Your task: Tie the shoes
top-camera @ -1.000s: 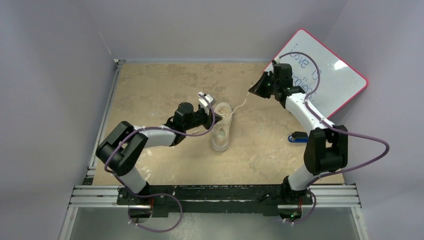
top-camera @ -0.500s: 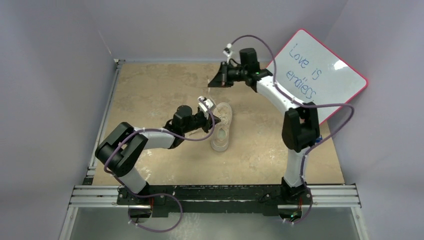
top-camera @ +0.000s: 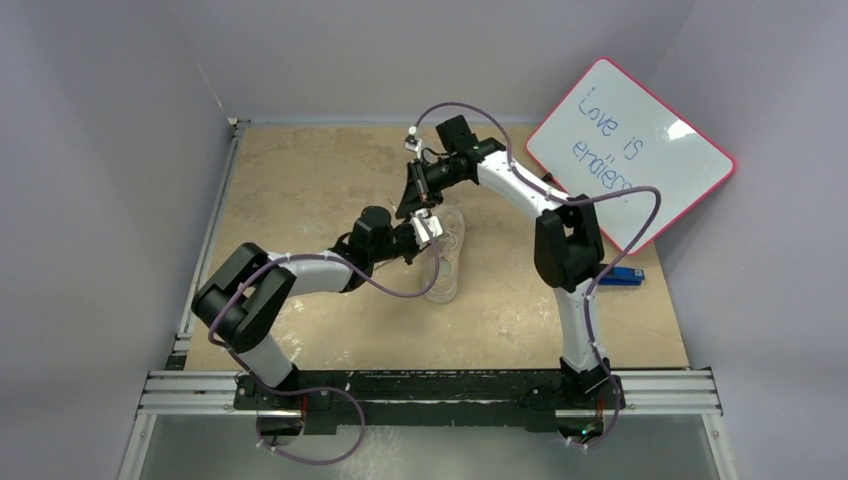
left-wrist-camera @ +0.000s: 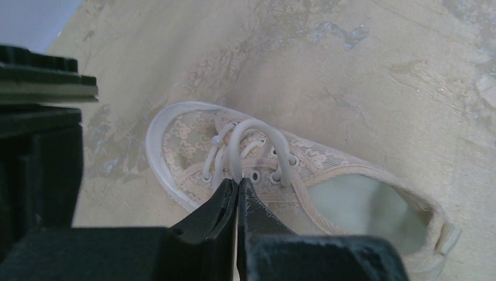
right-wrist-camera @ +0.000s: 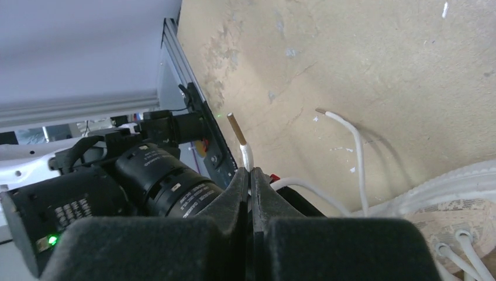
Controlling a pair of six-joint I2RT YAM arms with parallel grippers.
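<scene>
- The shoe (top-camera: 442, 262) lay near the middle of the surface (top-camera: 300, 180), laced through its eyelets, with no bow visible.
- The left tool (left-wrist-camera: 238, 184) was pinched shut on a loop (left-wrist-camera: 257, 126) of lace raised over the eyelets.
- The right tool (right-wrist-camera: 250, 175), just beyond the shoe's far end, was clamped on a lace end (right-wrist-camera: 240, 132), its tip poking out above the jaws.
- By my reading, one loop was formed; wrapping, pulling through and tightening remained.
- Only the left wrist view showed the loop's arch; the right wrist and top views showed a second lace end (right-wrist-camera: 351, 134) lying loose.
- Only the top view showed the whiteboard (top-camera: 640, 150) and stapler (top-camera: 622, 277) to the right.
</scene>
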